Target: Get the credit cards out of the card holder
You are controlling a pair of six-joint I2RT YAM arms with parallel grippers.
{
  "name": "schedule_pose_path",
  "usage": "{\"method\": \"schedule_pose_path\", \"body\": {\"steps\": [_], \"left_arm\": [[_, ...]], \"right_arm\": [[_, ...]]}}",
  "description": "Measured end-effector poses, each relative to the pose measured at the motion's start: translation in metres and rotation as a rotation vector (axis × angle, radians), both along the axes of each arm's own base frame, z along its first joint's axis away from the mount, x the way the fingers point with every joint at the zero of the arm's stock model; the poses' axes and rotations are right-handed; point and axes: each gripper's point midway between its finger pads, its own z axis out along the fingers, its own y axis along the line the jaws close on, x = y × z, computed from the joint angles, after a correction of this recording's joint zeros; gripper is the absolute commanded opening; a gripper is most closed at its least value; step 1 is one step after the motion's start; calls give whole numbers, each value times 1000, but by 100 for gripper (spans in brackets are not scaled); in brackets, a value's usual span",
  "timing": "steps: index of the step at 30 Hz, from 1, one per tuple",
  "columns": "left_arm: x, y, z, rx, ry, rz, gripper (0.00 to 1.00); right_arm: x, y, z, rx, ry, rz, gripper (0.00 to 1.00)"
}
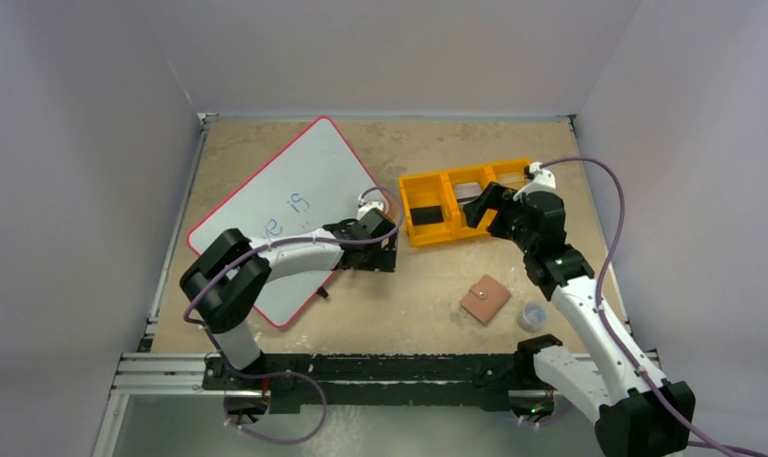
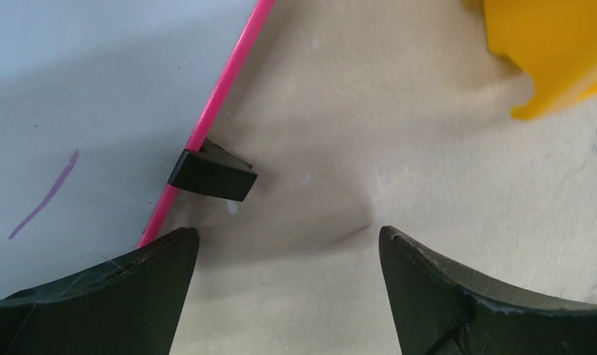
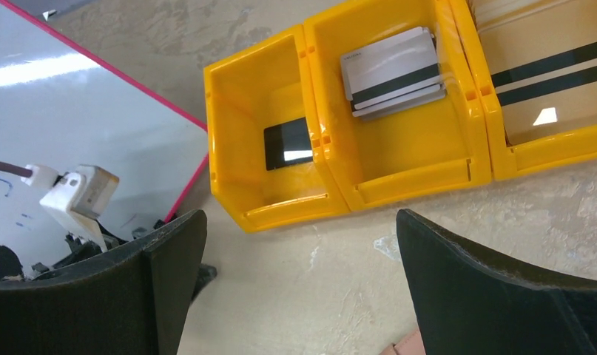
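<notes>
Plywood table (image 1: 389, 305) holds a white pink-edged rectangular board (image 1: 294, 181) at left and a yellow-orange plastic three-compartment tray (image 1: 418, 190) behind. The left gripper (image 2: 288, 240) hangs jaws apart, empty, by the board's edge; the right gripper (image 3: 302, 222), equally wide and empty, over the tray. Small tan-brown leather card holder (image 1: 484, 299) lies closed near the right arm; grey striped credit cards (image 3: 391, 70) sit stacked in the tray's middle compartment

Card holder: small tan-brown leather folding wallet (image 1: 484, 299), folded shut, with a pale snap stud on its upper face. It lies flat on the tabletop (image 1: 399, 305), turned diamond-wise.

Credit cards: thin pale grey plastic cards with dark stripes (image 3: 391, 70), loosely stacked and slightly fanned. They lie in the middle compartment of the yellow-orange plastic tray (image 3: 406, 177), well apart from the wallet.
</notes>
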Motion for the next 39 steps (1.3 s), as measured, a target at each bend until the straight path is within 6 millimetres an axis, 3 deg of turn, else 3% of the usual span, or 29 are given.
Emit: {"method": "schedule_pose_path", "body": {"steps": [7, 18, 23, 27, 35, 39], "left_arm": [[43, 29, 1, 10, -55, 141, 93], [105, 106, 0, 132, -111, 390, 92], [113, 149, 2, 210, -127, 495, 94], [115, 171, 4, 257, -132, 544, 97], [118, 205, 5, 272, -110, 612, 94], [106, 203, 5, 236, -75, 592, 93]], "right_arm": [[3, 1, -4, -5, 17, 0, 100], [3, 0, -1, -30, 16, 11, 100], [4, -3, 5, -42, 0, 2, 100], [4, -4, 8, -41, -10, -1, 100], [7, -3, 17, -36, -28, -2, 100], [9, -3, 16, -38, -24, -2, 100]]}}
